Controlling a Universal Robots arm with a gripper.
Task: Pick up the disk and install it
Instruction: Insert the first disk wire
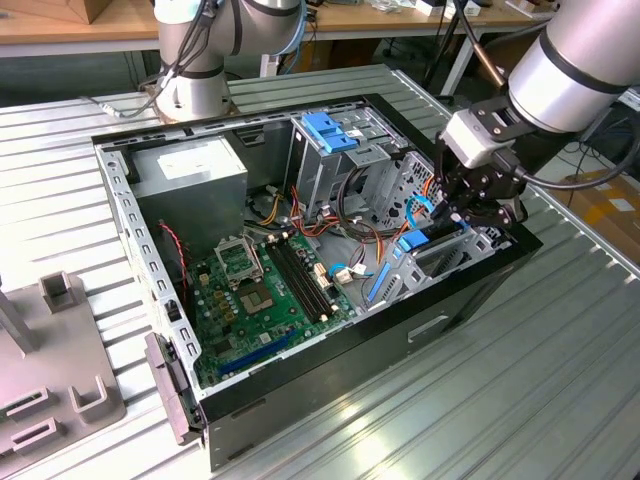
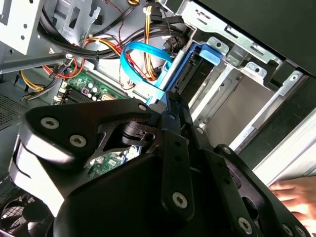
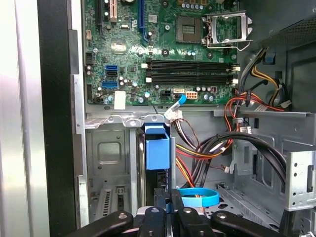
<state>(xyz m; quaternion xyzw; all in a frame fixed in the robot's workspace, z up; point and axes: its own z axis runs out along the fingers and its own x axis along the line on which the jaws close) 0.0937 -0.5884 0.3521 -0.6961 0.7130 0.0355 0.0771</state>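
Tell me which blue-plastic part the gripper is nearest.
The blue-bracketed disk, at the exterior view's right end of the case, beside the gripper. The blue-topped drive cage sits well away.

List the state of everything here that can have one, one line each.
computer case, lying flat, side panel off
disk, standing on edge in the drive bay
gripper, jaws shut on the disk's edge
memory slots, empty
processor socket, retaining frame swung open

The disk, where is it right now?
The disk stands on edge in the metal drive bay at the exterior view's right, in the claw's grip, just past the motherboard's edge.
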